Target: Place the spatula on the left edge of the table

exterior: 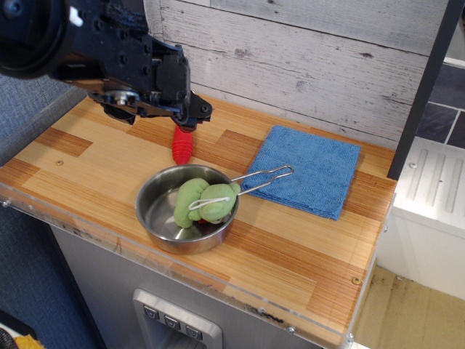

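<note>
The spatula's red ribbed handle (182, 145) shows below my black gripper (186, 122) over the back middle of the wooden table (80, 171). The gripper's fingers are open. The spatula's metal head is hidden behind the gripper. The handle's lower tip is close to the tabletop, just behind the pan; I cannot tell whether it touches. The table's left edge lies well to the left of the gripper.
A steel pan (156, 214) with a wire handle (265, 178) stands front of centre and holds a green soft toy (205, 202). A blue cloth (309, 171) lies to the right. A white plank wall runs behind the table.
</note>
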Robot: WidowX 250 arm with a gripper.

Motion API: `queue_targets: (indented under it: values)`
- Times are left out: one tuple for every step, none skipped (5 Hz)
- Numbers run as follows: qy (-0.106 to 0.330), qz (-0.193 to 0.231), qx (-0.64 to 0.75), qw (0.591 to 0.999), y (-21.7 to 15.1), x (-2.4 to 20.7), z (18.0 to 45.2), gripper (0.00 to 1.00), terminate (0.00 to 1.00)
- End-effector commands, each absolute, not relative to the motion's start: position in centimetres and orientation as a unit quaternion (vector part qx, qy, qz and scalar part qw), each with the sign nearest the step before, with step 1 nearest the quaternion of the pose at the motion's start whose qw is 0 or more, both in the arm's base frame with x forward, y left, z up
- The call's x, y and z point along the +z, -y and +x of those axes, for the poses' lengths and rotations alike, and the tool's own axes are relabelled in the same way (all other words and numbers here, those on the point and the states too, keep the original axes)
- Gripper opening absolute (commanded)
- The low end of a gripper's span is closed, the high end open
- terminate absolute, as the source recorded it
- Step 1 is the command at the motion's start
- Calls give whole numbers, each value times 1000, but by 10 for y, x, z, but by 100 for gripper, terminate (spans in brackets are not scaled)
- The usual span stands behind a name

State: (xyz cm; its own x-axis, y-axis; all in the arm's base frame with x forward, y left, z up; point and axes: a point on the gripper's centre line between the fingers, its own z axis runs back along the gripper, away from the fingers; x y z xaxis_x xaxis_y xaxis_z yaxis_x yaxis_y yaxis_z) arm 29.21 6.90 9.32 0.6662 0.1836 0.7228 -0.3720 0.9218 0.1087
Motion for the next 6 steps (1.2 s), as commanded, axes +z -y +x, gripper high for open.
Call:
queue_targets:
  values:
    - [379, 124, 154, 904, -69, 93, 292, 100, 0]
    - [361, 92, 204, 906, -74, 92, 299, 100, 0]
    - [341, 72, 228, 909, -78, 89, 314, 100, 0]
    - [316, 63, 258, 911, -82, 83, 328, 100, 0]
    - [287, 68, 265, 918, -83, 75, 347, 100, 0]
    - [258, 78, 260, 927, -78, 61, 359, 100, 0]
